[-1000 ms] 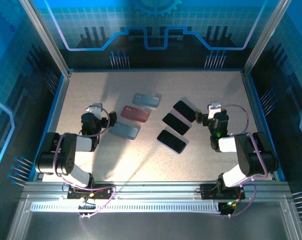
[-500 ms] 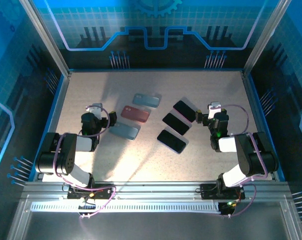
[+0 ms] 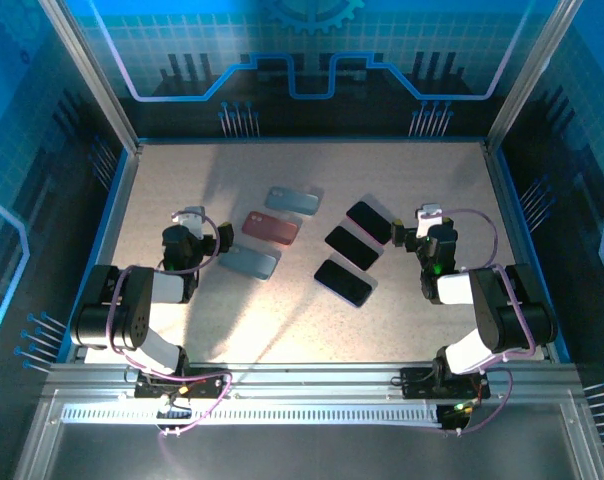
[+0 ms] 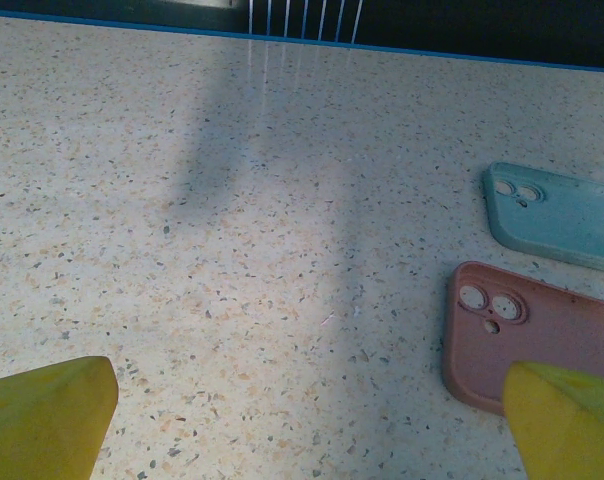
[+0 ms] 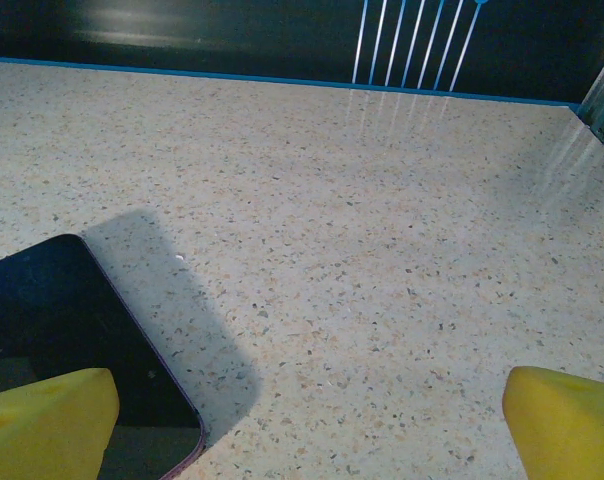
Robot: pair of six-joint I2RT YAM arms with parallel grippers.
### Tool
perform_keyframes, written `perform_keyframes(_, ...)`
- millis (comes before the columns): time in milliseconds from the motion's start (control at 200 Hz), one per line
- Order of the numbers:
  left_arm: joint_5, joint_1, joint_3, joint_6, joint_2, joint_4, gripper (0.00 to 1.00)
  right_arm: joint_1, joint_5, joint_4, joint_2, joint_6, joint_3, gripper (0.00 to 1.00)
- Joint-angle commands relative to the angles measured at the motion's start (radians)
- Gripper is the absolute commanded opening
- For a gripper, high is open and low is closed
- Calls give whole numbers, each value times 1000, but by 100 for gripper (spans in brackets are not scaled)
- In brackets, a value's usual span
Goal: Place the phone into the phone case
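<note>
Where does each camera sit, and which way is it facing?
Top external: above and behind the arms, looking down on the table; both arms, left gripper and right gripper show.
Left wrist: low over the table, facing its far edge; yellow fingertips, pink case, teal case.
Right wrist: low, facing the far edge; yellow fingertips, black phone.
Shared: pink case, in top and left wrist.

I see robot test cell, lab-type enclosure: blue printed wall panels (image 3: 402,40) with gear and circuit graphics, aluminium frame posts (image 3: 90,75), speckled tabletop (image 3: 312,170), slotted metal rail (image 3: 302,412) along near edge.
</note>
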Motion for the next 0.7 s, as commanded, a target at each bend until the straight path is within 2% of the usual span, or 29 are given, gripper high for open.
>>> perform_keyframes(0, 13, 0, 18, 18, 5, 28, 99, 0, -1, 12, 4, 0, 5, 100)
perform_keyframes(75, 6, 0, 19, 18, 5, 29, 99, 0, -2, 12, 4, -1, 5, 100)
perform_keyframes(135, -64, 1, 26, -9, -22, 6, 94, 0, -2, 12, 3, -1, 5, 100)
perform_keyframes(210, -137, 1, 106, -34, -137, -244, 88, 25, 77, -12, -19, -4, 11, 100)
perform_keyframes(245, -146, 0, 154, -37, -181, -349, 82, 33, 54, -22, -34, -21, 10, 100)
perform_keyframes(340, -124, -16, 234, -96, -255, -434, 81, 53, 84, 24, -44, -38, -15, 100)
perform_keyframes(370, -146, -38, 266, -102, -272, -483, 81, 69, 132, 14, -57, -50, -10, 100)
perform_keyframes(410, -192, -79, 310, -101, -287, -548, 80, 113, 213, -107, -97, -68, 37, 100)
perform_keyframes(435, -215, -106, 331, -97, -294, -580, 80, 123, 215, -183, -117, -77, 69, 100)
perform_keyframes(525, -245, -168, 376, -122, -321, -658, 80, 134, 188, -450, -158, -63, 214, 100)
perform_keyframes(695, -197, -186, 428, -261, -382, -822, 80, 129, 46, -795, -171, 9, 418, 100)
